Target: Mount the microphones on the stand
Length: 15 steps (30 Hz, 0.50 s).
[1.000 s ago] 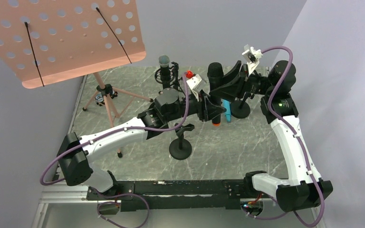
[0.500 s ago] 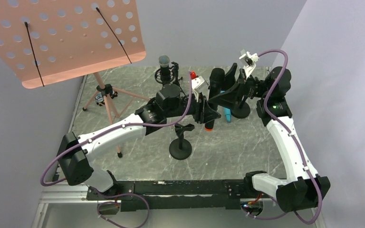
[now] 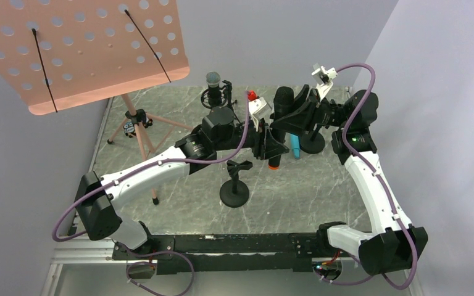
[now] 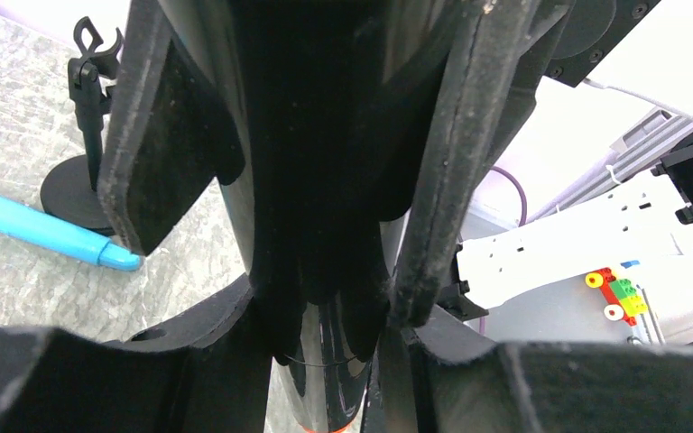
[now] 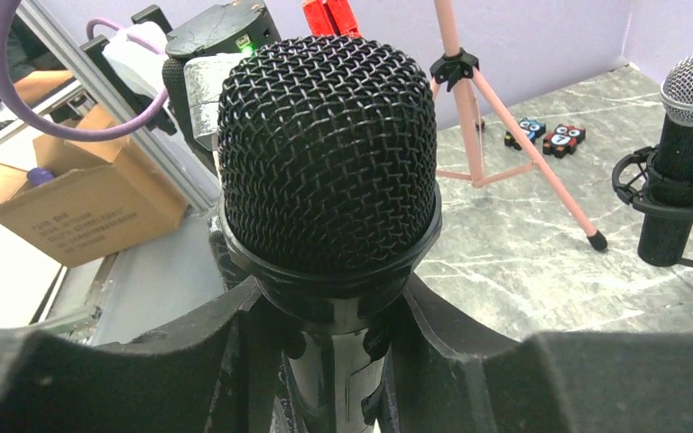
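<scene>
Two tools grip one thing at once: the all-black microphone (image 3: 282,102) stands nearly upright above the tabletop (image 3: 321,191), mesh head up and orange end down. The right tool (image 3: 296,118) is closed on its shaft just under the head, and the left tool (image 3: 270,147) is closed lower, near the orange end. The blue microphone (image 3: 294,145) lies on the tabletop beside the base of the second stand (image 3: 312,145), and the silver-headed microphone (image 3: 213,82) sits upright in a mount (image 3: 213,98) at the back. This looks like a hand-over or regrip before clipping. Only one tool should let go, and only once the other's hold is firm. The shaft should then be carried upright to the clip of the empty stand (image 3: 235,184) just in front and pressed in squarely, so the base does not tip.
</scene>
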Each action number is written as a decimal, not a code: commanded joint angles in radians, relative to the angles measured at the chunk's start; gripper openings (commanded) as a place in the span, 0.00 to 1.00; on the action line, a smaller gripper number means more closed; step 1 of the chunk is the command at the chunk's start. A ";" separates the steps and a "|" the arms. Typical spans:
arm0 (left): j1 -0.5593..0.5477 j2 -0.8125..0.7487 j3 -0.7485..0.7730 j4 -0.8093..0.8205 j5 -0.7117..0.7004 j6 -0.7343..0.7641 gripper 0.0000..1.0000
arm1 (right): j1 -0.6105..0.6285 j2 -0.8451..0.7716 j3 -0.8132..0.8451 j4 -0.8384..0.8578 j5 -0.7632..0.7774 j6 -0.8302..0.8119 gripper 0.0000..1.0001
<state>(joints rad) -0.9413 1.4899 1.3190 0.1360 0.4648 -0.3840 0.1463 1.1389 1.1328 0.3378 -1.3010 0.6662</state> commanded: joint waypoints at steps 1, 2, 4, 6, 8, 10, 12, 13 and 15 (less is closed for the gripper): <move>0.006 -0.021 0.031 0.082 0.008 -0.010 0.01 | 0.006 -0.018 0.007 0.064 -0.007 0.021 0.09; 0.011 -0.031 0.022 0.084 0.002 -0.017 0.09 | 0.004 -0.021 0.014 0.045 -0.010 0.002 0.07; 0.025 -0.070 -0.011 0.081 -0.016 -0.033 0.36 | 0.002 -0.025 0.043 -0.038 -0.018 -0.077 0.05; 0.043 -0.135 -0.084 0.091 -0.034 -0.032 0.63 | -0.003 -0.025 0.101 -0.194 -0.014 -0.222 0.05; 0.059 -0.215 -0.150 0.083 -0.059 -0.014 0.82 | -0.004 -0.021 0.148 -0.314 -0.002 -0.335 0.05; 0.074 -0.298 -0.198 0.036 -0.067 0.043 0.93 | -0.004 -0.017 0.166 -0.365 -0.005 -0.383 0.04; 0.086 -0.381 -0.230 -0.044 -0.080 0.104 0.98 | -0.004 -0.015 0.167 -0.386 -0.012 -0.415 0.04; 0.089 -0.426 -0.242 -0.087 -0.087 0.136 0.99 | -0.004 -0.012 0.163 -0.393 -0.020 -0.433 0.04; 0.092 -0.517 -0.263 -0.198 -0.096 0.211 0.99 | -0.002 -0.010 0.149 -0.433 -0.027 -0.503 0.04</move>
<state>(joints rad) -0.8532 1.1389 1.0767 0.0753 0.3973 -0.3256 0.1444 1.1370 1.2598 0.0090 -1.3083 0.3305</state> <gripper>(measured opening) 0.988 0.452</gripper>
